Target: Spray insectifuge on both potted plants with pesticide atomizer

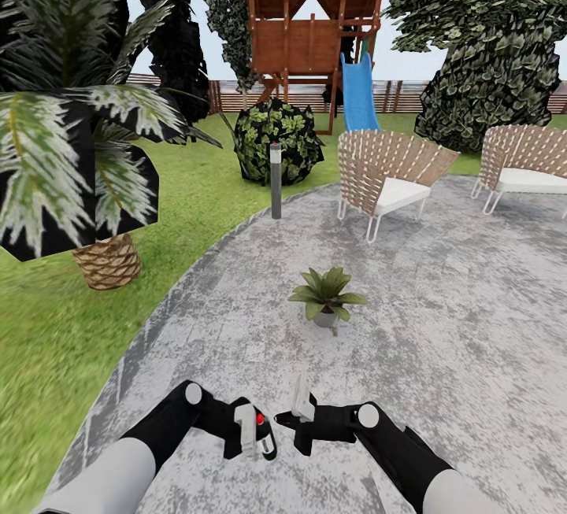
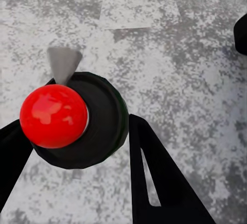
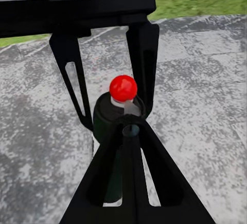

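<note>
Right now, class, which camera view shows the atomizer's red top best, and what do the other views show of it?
The left wrist view: the red top looms large and sharp above the dark atomizer between the left gripper jaws. The right wrist view shows the top smaller, on the bottle. The head view shows a red speck.

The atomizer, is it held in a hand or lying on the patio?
Held: the atomizer sits between the left hand's fingers, above the patio.

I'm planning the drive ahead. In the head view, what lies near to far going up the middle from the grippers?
Left gripper holding the atomizer → potted plant → grey post → bush → wooden playhouse with its blue slide.
</note>
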Motion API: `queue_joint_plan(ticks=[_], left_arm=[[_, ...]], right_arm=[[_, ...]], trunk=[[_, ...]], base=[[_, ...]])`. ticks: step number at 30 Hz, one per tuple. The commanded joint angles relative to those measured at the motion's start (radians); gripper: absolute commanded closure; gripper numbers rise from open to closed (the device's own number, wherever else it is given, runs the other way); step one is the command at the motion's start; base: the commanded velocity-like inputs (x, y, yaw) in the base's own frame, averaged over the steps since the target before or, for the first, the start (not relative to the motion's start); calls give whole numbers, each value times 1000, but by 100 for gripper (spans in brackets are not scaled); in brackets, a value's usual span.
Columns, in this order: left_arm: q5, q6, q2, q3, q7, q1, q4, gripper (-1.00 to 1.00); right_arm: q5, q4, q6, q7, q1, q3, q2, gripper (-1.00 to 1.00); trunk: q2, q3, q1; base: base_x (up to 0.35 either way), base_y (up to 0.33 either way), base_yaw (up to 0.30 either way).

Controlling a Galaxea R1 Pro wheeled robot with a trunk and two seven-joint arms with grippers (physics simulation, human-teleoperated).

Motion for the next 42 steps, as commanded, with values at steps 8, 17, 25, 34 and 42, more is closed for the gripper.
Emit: queue_joint_plan(ticks=[8, 17, 25, 34, 42], left_arm=[[-9, -10, -7, 1, -48, 0, -24, 100], [-9, -10, -12, 1, -51, 0, -24, 100], [-9, -10, -28, 1, -51, 0, -24, 100], [-9, -9, -36, 1, -51, 0, -24, 100], [-8, -9, -37, 1, -50, 0, -24, 100]], right_arm=[[10, -1, -6, -2, -1, 2, -2, 100], [10, -1, -6, -2, -1, 2, -2, 100], [10, -1, -6, -2, -1, 2, -2, 100], [10, -1, -6, -2, -1, 2, -2, 100], [10, -1, -6, -2, -1, 2, -2, 100]], trunk=[[0, -1, 0], [0, -1, 0], [0, -1, 0], [0, -1, 0], [0, -1, 0]], base=[[0, 0, 0], [0, 0, 0], [0, 0, 0], [0, 0, 0], [0, 0, 0]])
